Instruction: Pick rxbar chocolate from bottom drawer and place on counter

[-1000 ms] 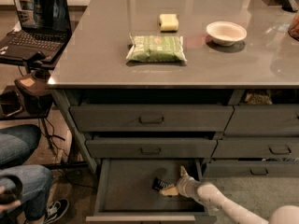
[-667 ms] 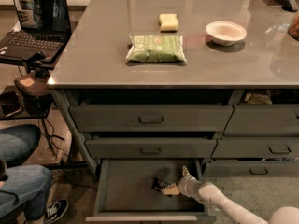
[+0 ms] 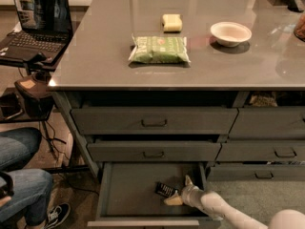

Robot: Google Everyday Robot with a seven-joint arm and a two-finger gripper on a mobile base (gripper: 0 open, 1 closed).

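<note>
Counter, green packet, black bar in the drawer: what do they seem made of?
Large grey countertop: polished stone or laminate, perhaps; it is glossy and reflects light. Green rectangular packet: thin plastic film, with crimped ends. Small black snack bar: probably a plastic wrapper, hard to tell. The open gripper is beside it in the bottom drawer.

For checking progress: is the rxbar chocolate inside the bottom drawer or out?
Inside. The rxbar chocolate lies on the floor of the open bottom drawer; the gripper is in the drawer beside it.
</note>
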